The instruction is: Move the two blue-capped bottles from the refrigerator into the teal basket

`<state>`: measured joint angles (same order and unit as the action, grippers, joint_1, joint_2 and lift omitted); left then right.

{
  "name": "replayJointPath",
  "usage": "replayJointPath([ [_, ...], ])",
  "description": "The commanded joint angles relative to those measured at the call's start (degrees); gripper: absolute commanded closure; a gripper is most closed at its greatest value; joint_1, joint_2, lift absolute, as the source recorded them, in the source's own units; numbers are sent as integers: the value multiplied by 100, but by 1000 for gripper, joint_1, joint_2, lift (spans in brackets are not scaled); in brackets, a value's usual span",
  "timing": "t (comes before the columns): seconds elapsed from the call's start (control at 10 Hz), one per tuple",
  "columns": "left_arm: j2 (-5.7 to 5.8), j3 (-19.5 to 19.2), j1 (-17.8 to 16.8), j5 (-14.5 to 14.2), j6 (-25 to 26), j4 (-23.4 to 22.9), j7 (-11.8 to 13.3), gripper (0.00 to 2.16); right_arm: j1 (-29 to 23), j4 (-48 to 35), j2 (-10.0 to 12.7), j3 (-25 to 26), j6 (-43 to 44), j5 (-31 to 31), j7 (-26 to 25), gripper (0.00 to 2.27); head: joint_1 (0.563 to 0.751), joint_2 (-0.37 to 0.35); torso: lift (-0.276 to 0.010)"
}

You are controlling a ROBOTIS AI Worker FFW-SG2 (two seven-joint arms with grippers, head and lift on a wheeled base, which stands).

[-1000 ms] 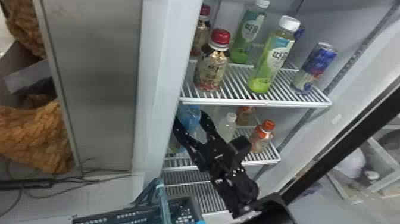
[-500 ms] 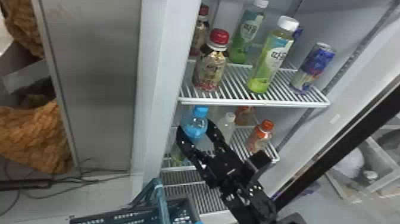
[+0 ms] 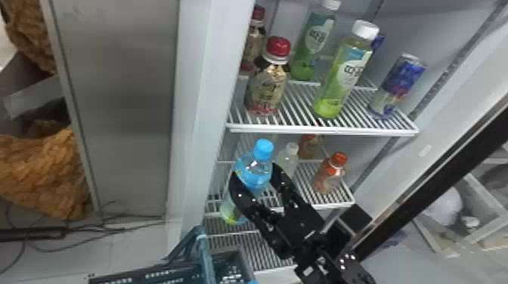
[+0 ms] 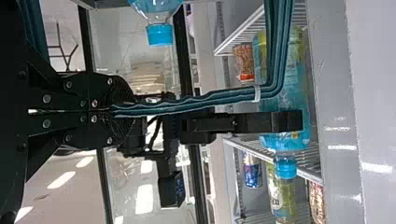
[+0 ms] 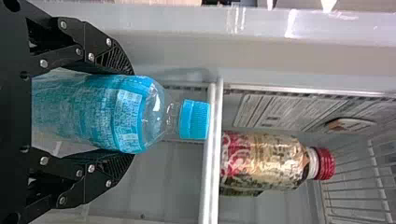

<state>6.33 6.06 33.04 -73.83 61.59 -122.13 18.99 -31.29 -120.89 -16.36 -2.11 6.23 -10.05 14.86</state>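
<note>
Held upright at the front of the lower shelf is a blue-capped bottle, with my right gripper closed around its sides. In the right wrist view, the fingers of my right gripper press on both sides of the bottle, its cap free beyond them. My left gripper is shut on a teal rim or handle of the basket. Another blue-capped bottle shows beside it in the left wrist view. The teal basket stands low in front of the refrigerator.
The upper wire shelf carries red-capped bottles, green bottles and a blue can. An orange-capped bottle and a white-capped one stand behind the right gripper. The door frame rises close on the left.
The right gripper and its bottle have come out from under the upper shelf, toward the robot and slightly right. The bottle's blue cap, hidden at first, now shows in front of that shelf.
</note>
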Motion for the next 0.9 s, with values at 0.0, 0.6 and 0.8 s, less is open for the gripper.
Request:
replayJointPath([
  [0.0, 0, 0, 0, 0, 0, 0, 0, 1157, -231, -307, 1, 79, -130, -32, 70, 585, 695, -350, -163],
  [0.6, 0, -17, 28, 9, 0, 0, 0, 1157, -1328, -1601, 54, 466, -777, -392, 413, 585, 695, -350, -163],
  [0.8, 0, -17, 28, 9, 0, 0, 0, 1157, -1680, -2037, 54, 606, -1115, -436, 553, 585, 695, -350, -163],
])
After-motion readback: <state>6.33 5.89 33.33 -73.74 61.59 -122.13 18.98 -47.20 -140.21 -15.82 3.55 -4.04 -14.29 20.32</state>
